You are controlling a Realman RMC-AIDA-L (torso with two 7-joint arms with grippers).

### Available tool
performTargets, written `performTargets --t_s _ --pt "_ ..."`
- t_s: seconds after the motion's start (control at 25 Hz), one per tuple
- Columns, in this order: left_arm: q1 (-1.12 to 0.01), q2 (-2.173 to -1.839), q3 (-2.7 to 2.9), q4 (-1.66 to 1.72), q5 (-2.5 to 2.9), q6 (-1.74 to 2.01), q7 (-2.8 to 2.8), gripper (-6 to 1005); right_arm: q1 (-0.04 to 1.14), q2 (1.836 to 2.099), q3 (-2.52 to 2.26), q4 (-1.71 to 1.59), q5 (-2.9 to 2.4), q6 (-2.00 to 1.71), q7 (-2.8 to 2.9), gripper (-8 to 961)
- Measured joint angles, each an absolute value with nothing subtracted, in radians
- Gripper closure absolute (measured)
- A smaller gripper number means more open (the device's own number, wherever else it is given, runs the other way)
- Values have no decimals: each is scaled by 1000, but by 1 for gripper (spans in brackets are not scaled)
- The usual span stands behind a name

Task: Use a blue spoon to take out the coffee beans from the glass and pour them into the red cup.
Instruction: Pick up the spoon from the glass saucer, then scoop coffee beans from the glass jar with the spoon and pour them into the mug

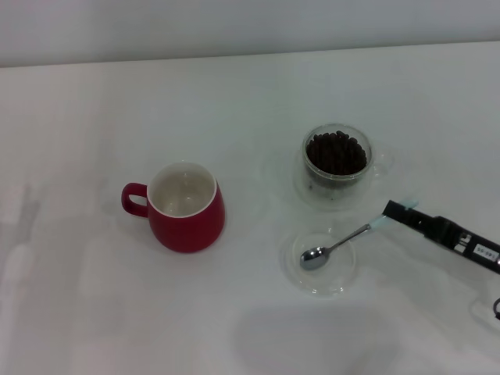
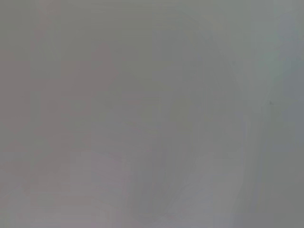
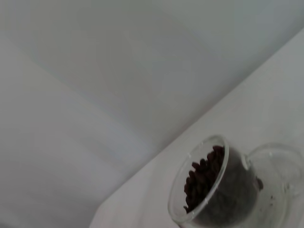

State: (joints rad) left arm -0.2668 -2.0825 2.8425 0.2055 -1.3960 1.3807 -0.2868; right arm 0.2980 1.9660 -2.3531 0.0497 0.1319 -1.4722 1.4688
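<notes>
The red cup point(image 1: 190, 225) stands left of centre, its white inside empty and its handle pointing left. The glass point(image 1: 337, 185) stands at the right, filled with coffee beans point(image 1: 336, 153). It also shows in the right wrist view point(image 3: 237, 192) with the beans point(image 3: 202, 183) heaped inside. The blue spoon point(image 1: 337, 245) lies with its metal bowl in a flat clear dish point(image 1: 344, 279) in front of the glass. My right gripper point(image 1: 395, 212) comes in from the right and is shut on the pale blue handle end. My left gripper is out of view.
A clear saucer point(image 1: 300, 189) lies under the glass. The white table point(image 1: 94, 312) runs back to a pale wall. The left wrist view shows only blank grey surface.
</notes>
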Motion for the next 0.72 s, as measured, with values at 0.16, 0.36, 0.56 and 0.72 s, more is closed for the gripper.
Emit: performTargets --t_s 0.16,0.36,0.56,0.72 --pt "-267 -2083 2842 204 -1396 1393 -287 152 299 1950 -2352 50 135 -1493 1482 803" --pt "-264 -2082 2842 204 -1396 1405 -287 152 307 1928 -2350 49 138 -1527 1490 806" --pt "-260 -2083 2843 204 -1396 1418 -287 153 324 1890 -2331 50 169 -1619 1483 806" --pt "-260 -2082 2842 203 -1396 1419 -290 152 374 1856 -2287 53 193 -1703 1435 806"
